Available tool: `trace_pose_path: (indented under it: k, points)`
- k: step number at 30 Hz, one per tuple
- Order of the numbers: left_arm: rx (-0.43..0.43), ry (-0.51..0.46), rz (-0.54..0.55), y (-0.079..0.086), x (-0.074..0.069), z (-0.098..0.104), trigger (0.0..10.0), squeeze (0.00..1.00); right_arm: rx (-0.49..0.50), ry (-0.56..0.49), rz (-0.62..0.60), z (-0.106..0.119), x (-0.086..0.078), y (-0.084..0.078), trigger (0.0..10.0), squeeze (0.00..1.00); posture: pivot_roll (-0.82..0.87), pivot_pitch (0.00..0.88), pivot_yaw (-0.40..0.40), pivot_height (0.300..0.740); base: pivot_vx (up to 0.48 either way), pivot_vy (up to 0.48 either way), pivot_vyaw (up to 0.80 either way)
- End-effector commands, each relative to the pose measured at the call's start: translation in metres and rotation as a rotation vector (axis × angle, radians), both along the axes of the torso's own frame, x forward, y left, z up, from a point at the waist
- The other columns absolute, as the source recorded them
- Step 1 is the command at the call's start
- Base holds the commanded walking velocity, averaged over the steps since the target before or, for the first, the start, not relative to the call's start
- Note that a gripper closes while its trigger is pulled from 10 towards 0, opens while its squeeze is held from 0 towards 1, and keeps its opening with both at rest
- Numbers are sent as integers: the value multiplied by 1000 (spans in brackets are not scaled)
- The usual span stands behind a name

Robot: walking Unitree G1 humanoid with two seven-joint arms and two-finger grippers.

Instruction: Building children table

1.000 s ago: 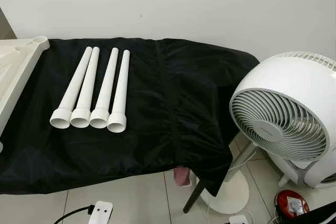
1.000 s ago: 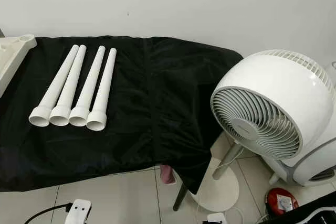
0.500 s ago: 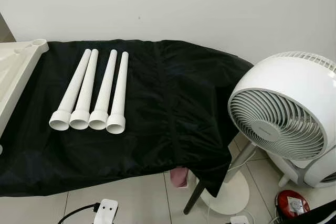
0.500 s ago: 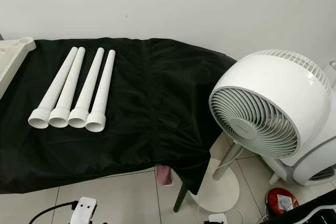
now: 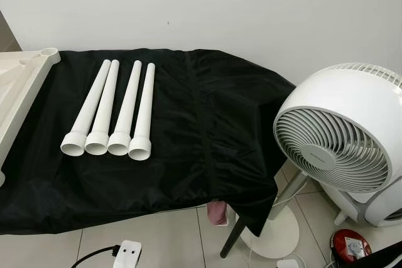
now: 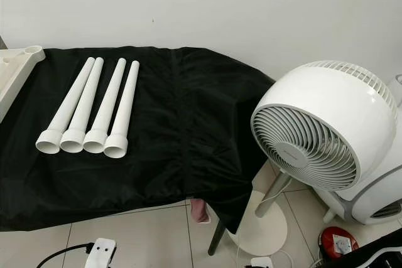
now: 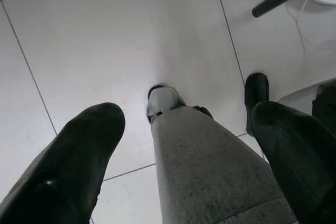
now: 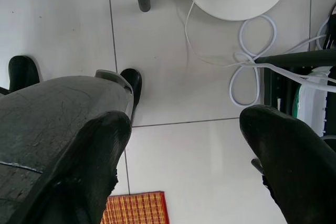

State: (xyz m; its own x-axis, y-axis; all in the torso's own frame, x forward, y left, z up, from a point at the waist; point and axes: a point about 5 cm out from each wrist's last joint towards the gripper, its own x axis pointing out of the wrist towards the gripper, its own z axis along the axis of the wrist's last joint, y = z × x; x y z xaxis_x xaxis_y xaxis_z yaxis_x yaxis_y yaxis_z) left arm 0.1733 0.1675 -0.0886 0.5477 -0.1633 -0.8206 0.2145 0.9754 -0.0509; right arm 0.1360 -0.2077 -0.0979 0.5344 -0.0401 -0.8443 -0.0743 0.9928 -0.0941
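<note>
Claws [image 7: 184, 129] down; fan [image 5: 339, 142] beside table.

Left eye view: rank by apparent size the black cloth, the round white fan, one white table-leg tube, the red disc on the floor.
1. Black cloth
2. Round white fan
3. White table-leg tube
4. Red disc, partly cut off

Four table legs [image 5: 113, 110] side by side on the cloth-covered table [image 5: 207, 130], tabletop [image 5: 16, 92] at left, fan [image 5: 342, 139] right.
</note>
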Motion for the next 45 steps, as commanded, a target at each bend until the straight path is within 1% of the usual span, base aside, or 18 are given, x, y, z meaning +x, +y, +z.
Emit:
trace_pose_path:
  k: [1, 5, 9, 16, 19, 24, 29, 33, 45]
  points:
    - [10, 46, 5, 1, -11, -5, 10000, 0, 29, 47, 4, -6, -12, 7, 10000, 0, 43, 0, -13, 740, 0, 0, 0]
    - [25, 61, 9, 3, -14, -7, 10000, 0, 26, 52, 4, -6, -13, 5, 10000, 0, 43, 0, -13, 740, 0, 0, 0]
    - [40, 65, 8, 6, -14, -7, 10000, 0, 22, 54, 2, -6, -13, 4, 10000, 0, 44, 0, -8, 740, 0, 0, 0]
    - [34, 60, -1, 7, -13, -6, 10000, 0, 21, 60, 2, -6, -14, 6, 10000, 0, 47, 0, -4, 740, 0, 0, 0]
    - [18, 52, 20, 10, -14, -6, 10000, 0, 22, 62, 12, -7, -15, 8, 10000, 0, 51, 0, -4, 740, 0, 0, 0]
    - [20, 53, 18, 10, -14, -6, 10000, 0, 22, 62, 13, -7, -15, 8, 10000, 0, 51, 0, -4, 740, 0, 0, 0]
    - [42, 45, -3, 4, -12, -5, 10000, 0, 19, 55, 13, -6, -12, 8, 10000, 0, 52, 0, -3, 740, 0, 334, 0]
    - [43, 44, -8, 3, -11, -5, 10000, 0, 20, 41, 18, -5, -9, 8, 10000, 0, 53, 0, -5, 740, 0, 419, 0]
    - [41, 36, -2, 7, -7, -3, 10000, 0, 26, 21, 27, -3, -5, 10, 10000, 0, 56, 0, -6, 740, 0, 425, 0]
